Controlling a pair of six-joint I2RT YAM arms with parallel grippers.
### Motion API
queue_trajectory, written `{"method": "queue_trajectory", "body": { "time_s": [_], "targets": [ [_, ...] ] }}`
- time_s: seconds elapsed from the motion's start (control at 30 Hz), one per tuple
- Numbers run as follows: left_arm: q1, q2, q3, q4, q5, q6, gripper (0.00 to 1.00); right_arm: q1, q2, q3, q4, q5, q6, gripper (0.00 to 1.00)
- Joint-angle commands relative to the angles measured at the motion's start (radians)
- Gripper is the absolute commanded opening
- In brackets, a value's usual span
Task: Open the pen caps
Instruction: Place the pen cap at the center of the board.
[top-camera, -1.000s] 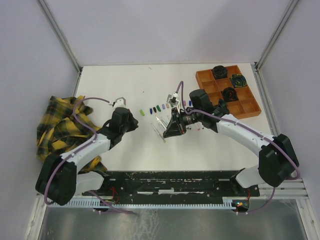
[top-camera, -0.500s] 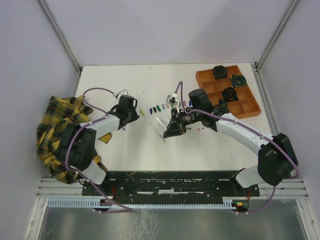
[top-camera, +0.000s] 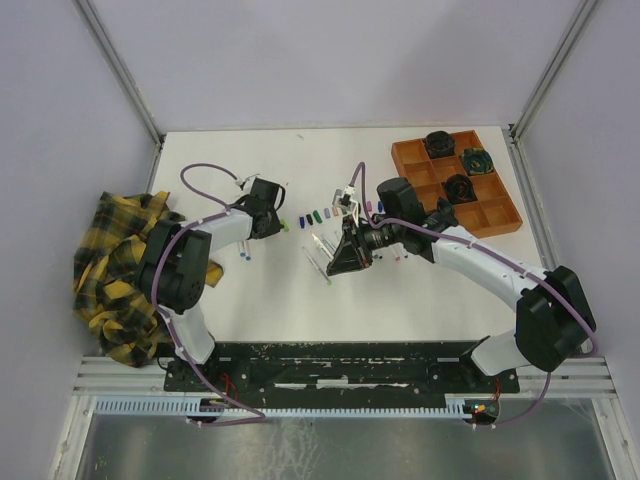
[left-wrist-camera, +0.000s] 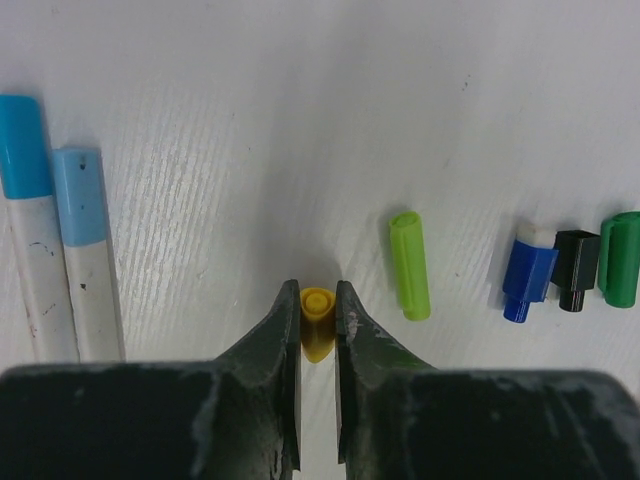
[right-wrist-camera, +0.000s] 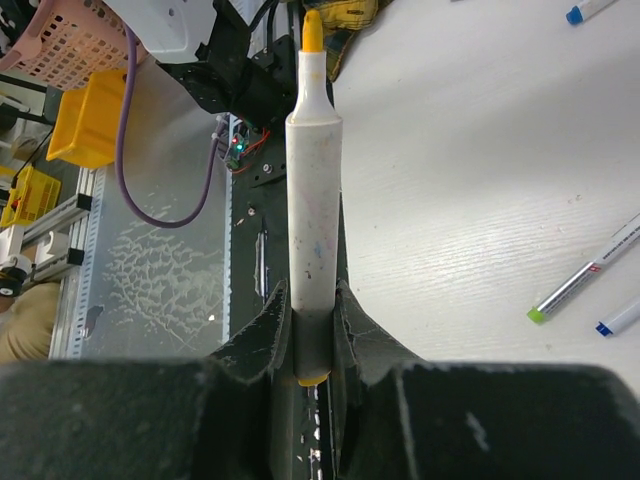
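One white worktop (top-camera: 300, 290) carries everything. One yellow plaid cloth (top-camera: 115, 265) lies at its left edge. One orange tray (top-camera: 497, 225) at the far right holds three black round objects (top-camera: 458, 187).

Two arms are present. Jaws of the left arm (top-camera: 225, 228) are opening by one yellow cap (left-wrist-camera: 318, 335) at the worktop. Jaws of the right arm (top-camera: 480, 262) are clamped on one uncapped, yellow-tipped pen barrel (right-wrist-camera: 313, 200).

Two pens (left-wrist-camera: 85, 280) with light-blue caps (left-wrist-camera: 78, 180) still fitted lie left of the yellow cap. More than four loose caps lie to its right, among them two lime caps (left-wrist-camera: 410, 265), one blue cap (left-wrist-camera: 527, 278), one black cap (left-wrist-camera: 575, 268) and one green cap (left-wrist-camera: 622, 258).
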Motion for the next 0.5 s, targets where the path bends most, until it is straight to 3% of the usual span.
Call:
{"method": "queue_trajectory", "body": {
  "time_s": [0.0,0.27,0.47],
  "targets": [
    [0.003,0.01,0.028,-0.026,-0.024,0.034,0.2,-0.004,-0.002,0.047,0.014,0.007,-0.017,0.02],
    [0.004,-0.004,0.031,-0.03,-0.017,0.035,0.36,-0.003,0.004,0.053,-0.003,0.026,-0.029,0.02],
    [0.004,-0.099,0.003,-0.028,-0.017,0.032,0.39,0.001,0.013,0.054,-0.024,0.062,-0.052,0.02]
  ]
}}
